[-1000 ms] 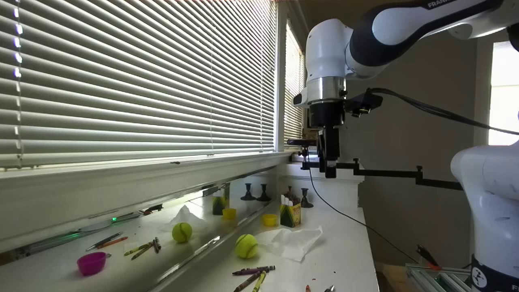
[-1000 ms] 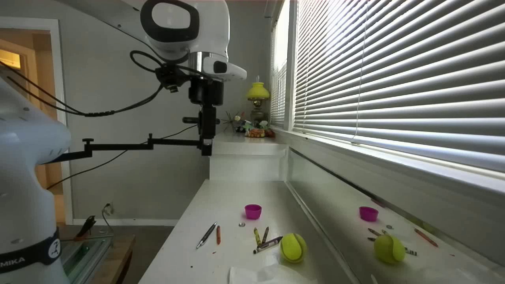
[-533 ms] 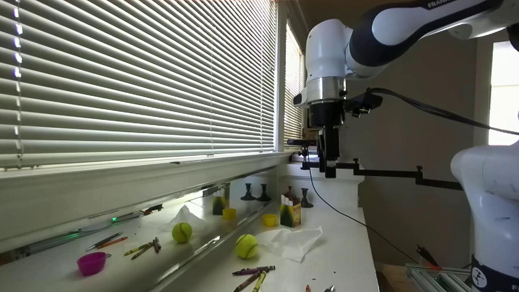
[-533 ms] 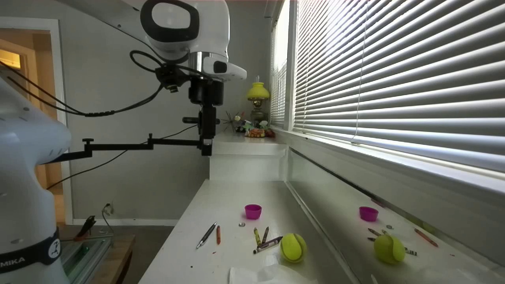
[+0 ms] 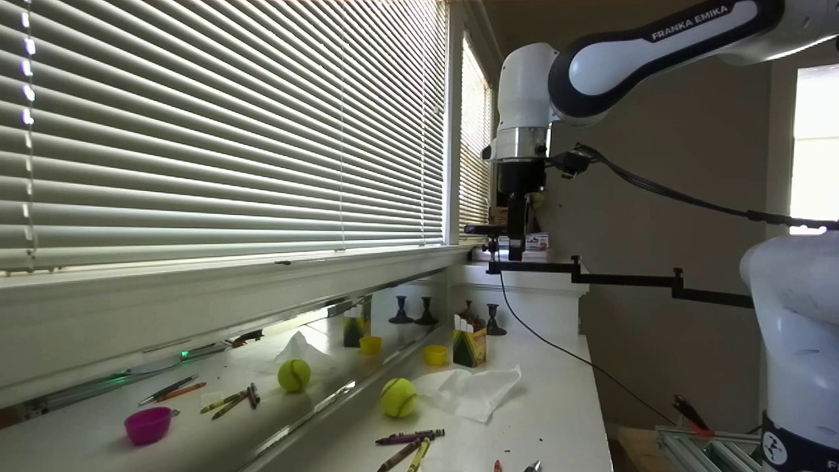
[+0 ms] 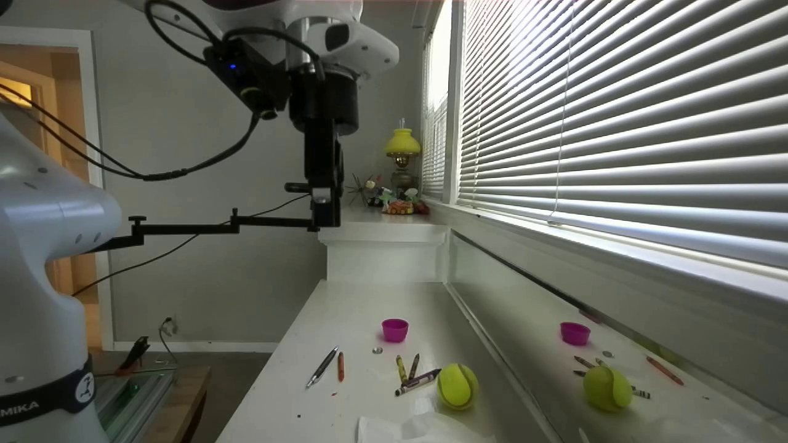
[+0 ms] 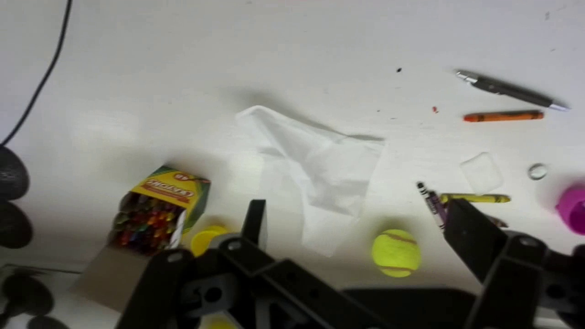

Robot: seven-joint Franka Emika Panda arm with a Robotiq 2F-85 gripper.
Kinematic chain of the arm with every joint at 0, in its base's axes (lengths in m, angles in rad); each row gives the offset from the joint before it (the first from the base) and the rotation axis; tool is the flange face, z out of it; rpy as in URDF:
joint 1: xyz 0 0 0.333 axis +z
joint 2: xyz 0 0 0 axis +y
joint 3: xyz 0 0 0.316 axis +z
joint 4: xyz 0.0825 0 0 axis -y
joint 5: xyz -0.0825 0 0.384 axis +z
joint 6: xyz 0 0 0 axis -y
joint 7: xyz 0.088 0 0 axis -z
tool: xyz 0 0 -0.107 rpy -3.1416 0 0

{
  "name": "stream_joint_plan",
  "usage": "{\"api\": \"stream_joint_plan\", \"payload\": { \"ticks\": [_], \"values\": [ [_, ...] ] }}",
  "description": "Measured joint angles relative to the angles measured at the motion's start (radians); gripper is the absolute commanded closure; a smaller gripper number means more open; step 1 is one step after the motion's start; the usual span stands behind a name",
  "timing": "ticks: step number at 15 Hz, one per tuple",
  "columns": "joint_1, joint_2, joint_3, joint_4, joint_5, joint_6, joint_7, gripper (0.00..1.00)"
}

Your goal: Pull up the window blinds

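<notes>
Gripper (image 7: 358, 223) spread wide, holding nothing, well apart from the window blinds (image 5: 223, 137)
These hang lowered at left in an exterior view, almost to the sill (image 5: 196, 280); best, probably, to approach slowly, pinch the bottom edge mid-span, then lift evenly, without tilting.

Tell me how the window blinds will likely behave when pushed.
The window blinds would probably flex, as their slats look long and thin. They may also sway, since slender vertical cords seem to support them. Being separate strips, the slats might rattle.
</notes>
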Motion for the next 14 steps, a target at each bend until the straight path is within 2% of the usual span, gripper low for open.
{"api": "stream_joint_plan", "payload": {
  "ticks": [8,14],
  "values": [
    [-0.149,-0.004,-0.037,0.137,-0.238,0.137,0.061,0.0],
    [-0.215,0.0,-0.065,0.247,-0.34,0.353,0.091,0.0]
  ]
}}
